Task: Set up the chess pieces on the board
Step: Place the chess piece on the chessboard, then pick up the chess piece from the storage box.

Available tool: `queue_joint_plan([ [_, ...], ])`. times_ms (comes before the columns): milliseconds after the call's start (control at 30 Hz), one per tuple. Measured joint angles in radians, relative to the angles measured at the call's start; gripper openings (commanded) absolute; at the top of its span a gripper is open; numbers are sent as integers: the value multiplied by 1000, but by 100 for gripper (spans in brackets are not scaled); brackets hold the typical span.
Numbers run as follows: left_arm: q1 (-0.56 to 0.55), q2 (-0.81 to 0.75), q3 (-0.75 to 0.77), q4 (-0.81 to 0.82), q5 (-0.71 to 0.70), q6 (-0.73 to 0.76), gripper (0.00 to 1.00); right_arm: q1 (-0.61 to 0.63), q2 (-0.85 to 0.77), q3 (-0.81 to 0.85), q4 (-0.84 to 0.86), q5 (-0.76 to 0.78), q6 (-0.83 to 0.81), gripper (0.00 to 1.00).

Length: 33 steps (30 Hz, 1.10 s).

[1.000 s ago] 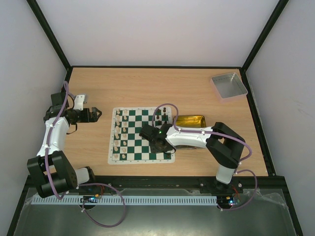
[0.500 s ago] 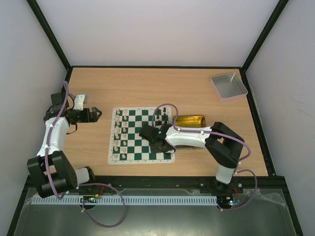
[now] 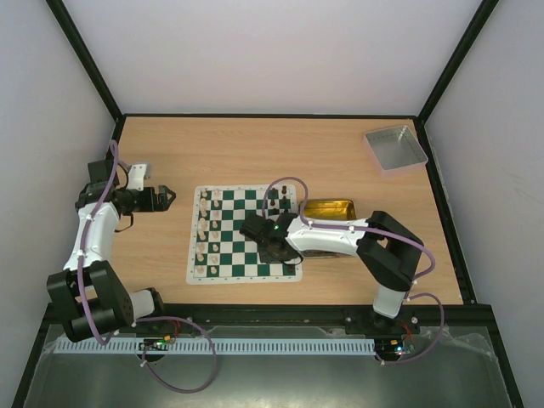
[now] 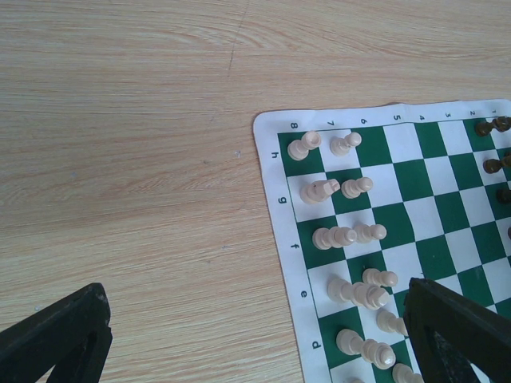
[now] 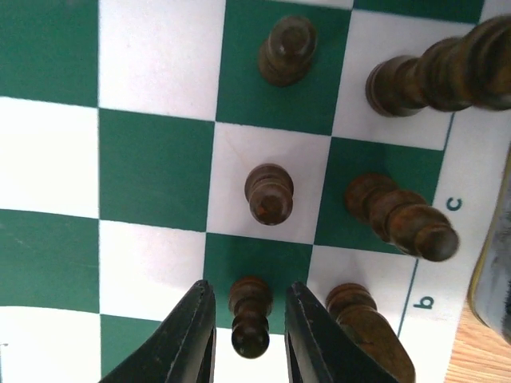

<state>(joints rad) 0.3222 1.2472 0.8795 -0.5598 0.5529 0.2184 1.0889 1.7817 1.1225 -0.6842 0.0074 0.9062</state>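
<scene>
While the right gripper [image 5: 250,289] was only a little open, a dark pawn [image 5: 249,319] stood between its fingers [image 5: 192,339]. The left gripper [image 4: 255,287] was wide open.

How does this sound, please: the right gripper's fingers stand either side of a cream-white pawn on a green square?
Not quite: the pawn is dark brown, not cream-white. The right wrist view shows the right gripper astride it on the green square.

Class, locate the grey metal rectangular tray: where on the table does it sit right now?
In the top view, the grey metal rectangular tray sits at the far right corner of the wooden table, well beyond the shiny gold tray.
</scene>
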Motion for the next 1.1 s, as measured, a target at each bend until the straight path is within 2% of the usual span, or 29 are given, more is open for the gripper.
queue_joint_plan([
  [267,0,-4,33,-23,-13,18,99,-33,-92,49,-50,29,-1,24],
  [500,13,-37,61,-42,-85,69,99,-113,-176,32,-80,61,-8,24],
  [667,23,-166,-23,-40,-98,77,99,-249,-279,-56,-105,85,-24,24],
  [833,24,-276,-45,-33,-79,77,99,-389,-356,-145,-116,100,-38,24],
  [1100,24,-234,-45,-29,-75,70,99,-572,-391,-250,-97,58,-72,24],
])
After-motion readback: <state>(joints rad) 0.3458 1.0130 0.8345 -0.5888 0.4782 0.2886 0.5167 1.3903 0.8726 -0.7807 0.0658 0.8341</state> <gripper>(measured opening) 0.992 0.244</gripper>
